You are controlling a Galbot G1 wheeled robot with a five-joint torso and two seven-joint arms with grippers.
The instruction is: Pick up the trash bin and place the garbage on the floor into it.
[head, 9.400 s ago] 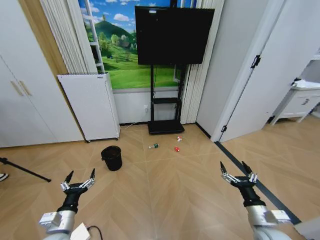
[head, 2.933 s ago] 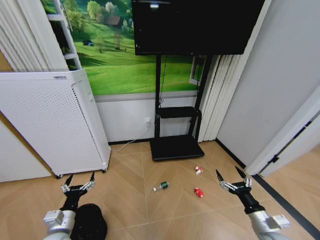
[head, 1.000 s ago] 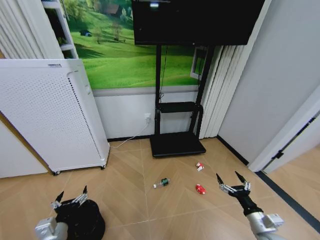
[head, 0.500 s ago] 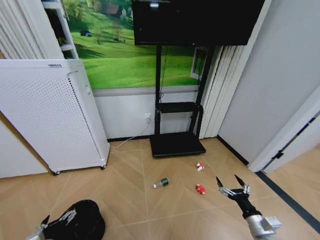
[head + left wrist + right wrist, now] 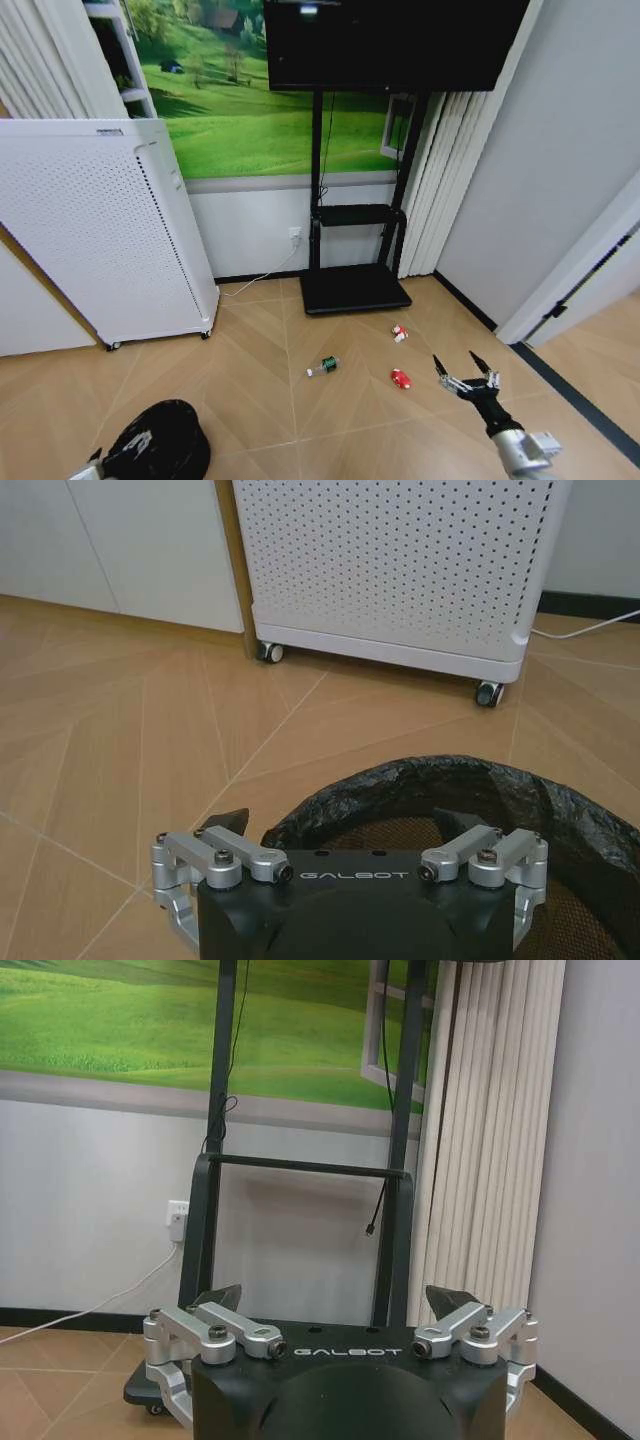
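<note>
Left tool (image 5: 342,832) spread open, straddling trash bin (image 5: 157,449) rim near left, likely lining up a lift. Right tool (image 5: 466,375) open, idle right of garbage (image 5: 400,378) on floor

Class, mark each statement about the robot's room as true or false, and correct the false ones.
1. The bin stands upright on the floor. True.
2. The bottle lies inside the bin. False: it lies on the floor, away from the bin.
3. The left gripper sits open at the bin's rim. True.
4. The right gripper is shut on the red can. False: it is open and holds nothing; the can lies on the floor.
5. The packet lies on the floor near the TV stand. True.
6. The white appliance lies tipped over. False: it stands upright on its wheels.
</note>
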